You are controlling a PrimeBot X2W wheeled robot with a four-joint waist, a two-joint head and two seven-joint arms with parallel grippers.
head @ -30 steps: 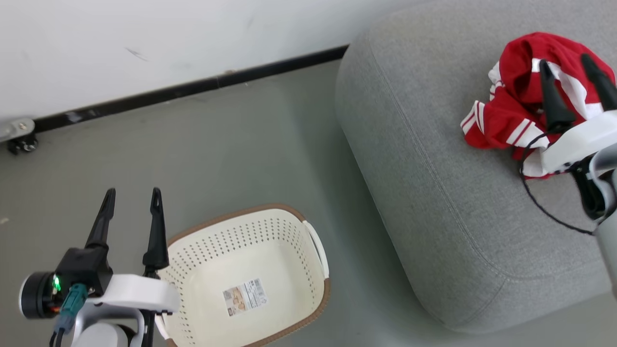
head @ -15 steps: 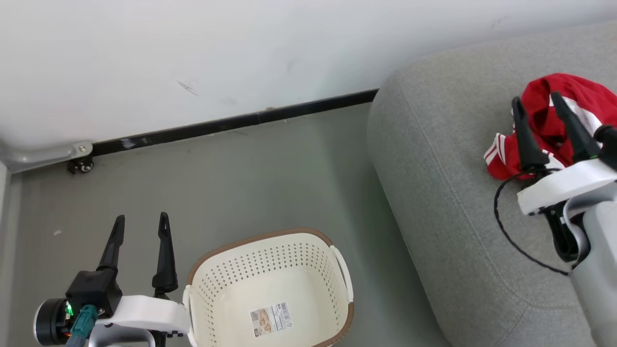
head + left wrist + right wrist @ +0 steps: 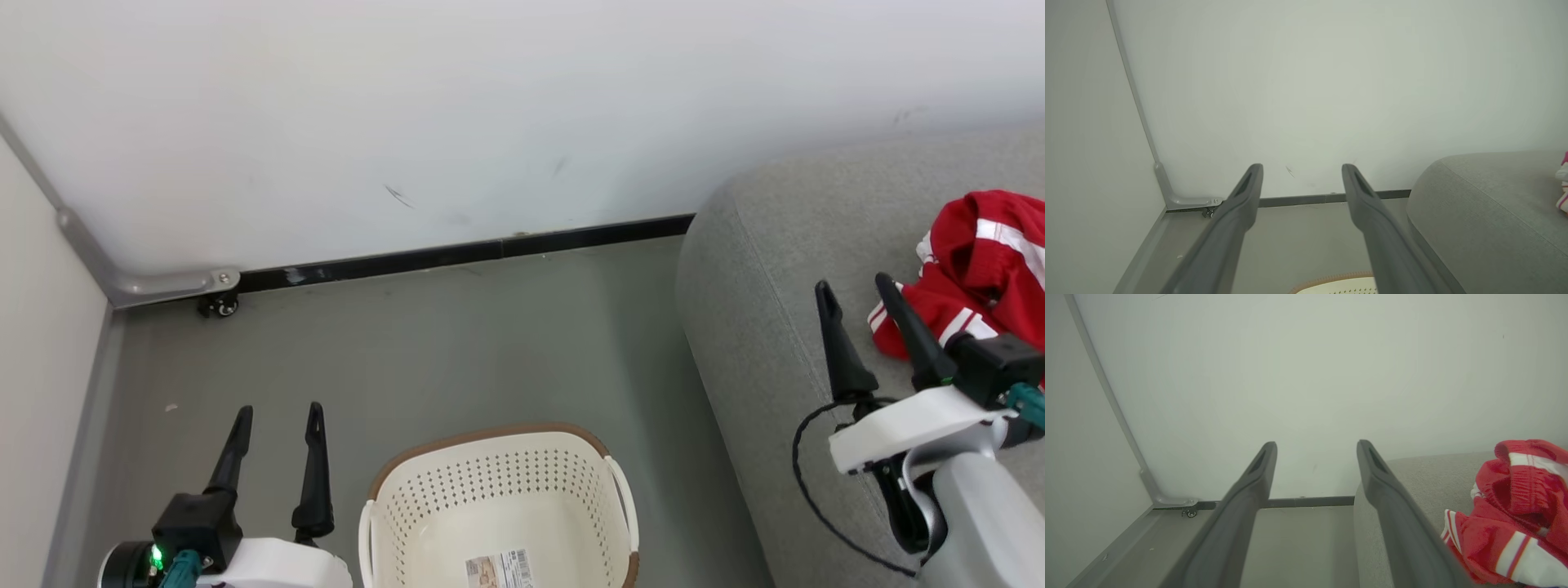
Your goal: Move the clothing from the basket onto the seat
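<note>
1. Since a second ago: right tool (image 3: 851, 283) drawn back off the clothing (image 3: 980, 278), fingers then over the red heap, now just beside it on the basket side. Head view also tipped up, with more wall and less basket in frame; that shift is the camera's own.
2. Clothing: a crumpled red heap with white panels and striped trim, lying on the seat (image 3: 767, 286) at the right edge of the head view, free of both tools.
3. Seat: light grey fabric with a rounded edge and a stitched seam near its side, standing on the floor to the right of the basket.
4. Right tool: fingers wide apart, holding nothing, above the seat's top near its left edge. Clothing just right of the right finger in the right wrist view. Black cable (image 3: 804, 482) looping below the wrist.
5. Basket (image 3: 498, 498): cream, perforated, brown-rimmed, on the floor (image 3: 457, 343) between the two tools and well apart from the clothing. Bare bottom with a paper label (image 3: 500, 569).
6. Left tool (image 3: 279, 408): fingers wide apart, holding nothing, just left of the basket, pointing toward the wall (image 3: 490, 122).
7. Farther out: black skirting (image 3: 457, 255) along the foot of the white wall, and a small caster (image 3: 218, 306) under a grey bracket in the corner.
</note>
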